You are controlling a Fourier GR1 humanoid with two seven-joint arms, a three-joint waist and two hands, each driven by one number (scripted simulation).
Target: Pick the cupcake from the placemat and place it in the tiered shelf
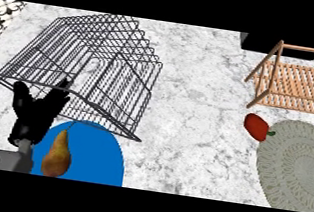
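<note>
While left hand (34, 113) rests spread by wire rack (90, 68), no cupcake shows on placemat (300, 166); locating precedes grasp, then wooden shelf (304, 88).

Wide bare strip of bench (193, 83) runs down the middle, between the wire basket (90, 68) at left and the wooden tiered shelf (304, 86) at far right; a hand could pass there freely. Wire basket lies tipped on its side, blocking the upper left. Left hand (36, 111) sits against the basket's near edge, beside a blue plate (96, 160) holding a pear (57, 152), so lower left is crowded. Right side: red pepper (257, 126) stands between shelf and round placemat (300, 168), just at the mat's rim. Shelf slats are open from above; its corner post (265, 67) leans out over the bench.
</note>
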